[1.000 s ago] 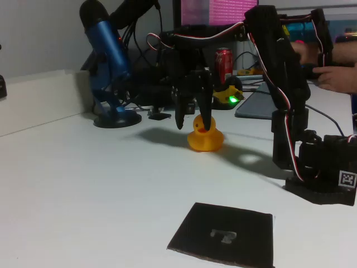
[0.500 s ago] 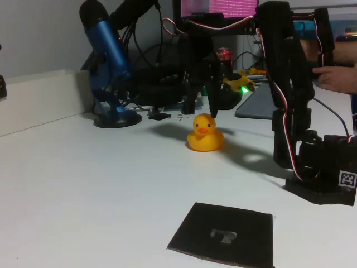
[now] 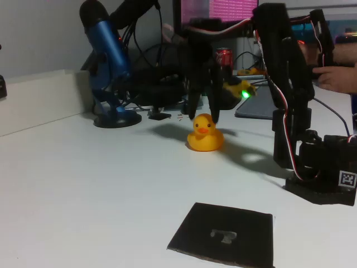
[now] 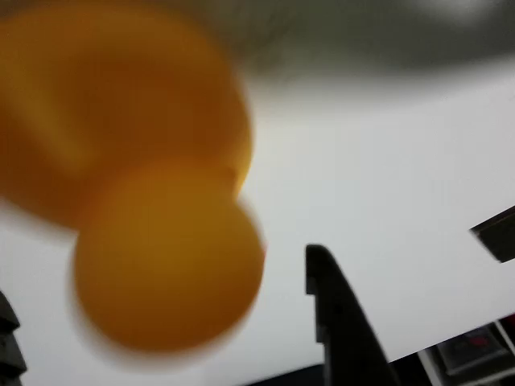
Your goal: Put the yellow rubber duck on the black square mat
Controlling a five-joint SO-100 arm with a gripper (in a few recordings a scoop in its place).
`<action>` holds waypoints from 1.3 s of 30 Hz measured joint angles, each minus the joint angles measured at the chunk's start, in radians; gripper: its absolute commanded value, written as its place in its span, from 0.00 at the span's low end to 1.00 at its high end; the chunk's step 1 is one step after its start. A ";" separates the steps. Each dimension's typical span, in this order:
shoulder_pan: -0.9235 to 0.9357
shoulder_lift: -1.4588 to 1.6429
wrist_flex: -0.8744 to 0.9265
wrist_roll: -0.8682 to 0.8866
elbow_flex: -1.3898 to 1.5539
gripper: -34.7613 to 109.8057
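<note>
- On my feed, the end effector [image 3: 204, 116] hung released, pointing down at a slight tilt, its two dark fingers [image 3: 193, 106] spread either side of the duck's head with nothing held.
- The yellow rubber duck [image 3: 204, 134] sat upright on the white worktop [image 3: 83, 184], beak facing the fixed camera, directly beneath the fingertips.
- From the fixed view I could not say whether the right-hand finger brushed the duck's head or merely passed just behind it.
- In the wrist view the duck [image 4: 153, 201] filled the left half as a blurred orange mass, round head at about 7 o'clock of the frame; one dark finger [image 4: 338, 322] rose from 5 o'clock, apart from the duck with white worktop between.
- The black square mat [image 3: 223, 234] lay flat at the near edge of the worktop, at 6 o'clock from the duck and well apart from it, bare apart from a pale mark at its centre.
- A blue microphone [image 3: 109, 61] stood at about 10 o'clock from the duck, a red can [image 3: 224, 57] behind the arm at 12 o'clock.
</note>
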 measured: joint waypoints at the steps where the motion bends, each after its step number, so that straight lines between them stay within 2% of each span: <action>1: 0.000 -0.008 0.000 0.000 0.000 0.53; 13: 0.000 -0.009 0.000 0.000 -0.002 0.52; 24: 0.000 -0.009 0.000 0.000 -0.003 0.35; 39: 0.000 0.031 0.000 0.003 -0.071 0.35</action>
